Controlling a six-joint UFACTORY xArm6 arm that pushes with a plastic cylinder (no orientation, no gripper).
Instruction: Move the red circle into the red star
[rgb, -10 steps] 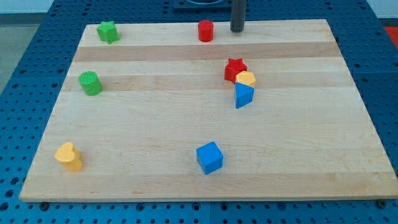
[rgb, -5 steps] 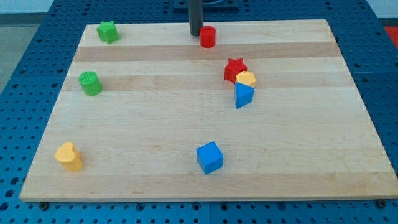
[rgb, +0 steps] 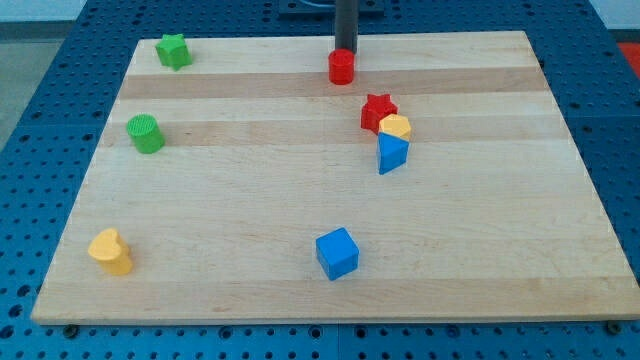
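The red circle (rgb: 342, 67) is a short red cylinder near the top middle of the wooden board (rgb: 250, 200). My tip (rgb: 345, 50) stands just behind it, at its top edge, touching or nearly touching. The red star (rgb: 378, 111) lies lower and to the right of the red circle, a short gap apart. A yellow round block (rgb: 397, 127) touches the star's lower right side, and a blue triangle (rgb: 392, 153) sits right below the yellow one.
A green star (rgb: 173, 50) is at the top left. A green circle (rgb: 146, 133) sits at the left. A yellow heart-like block (rgb: 110, 251) is at the bottom left. A blue cube (rgb: 337, 253) is at the bottom middle.
My tip swung from the red circle's right to its left, then to directly behind it. The red circle has slid slightly down and right, toward the red star.
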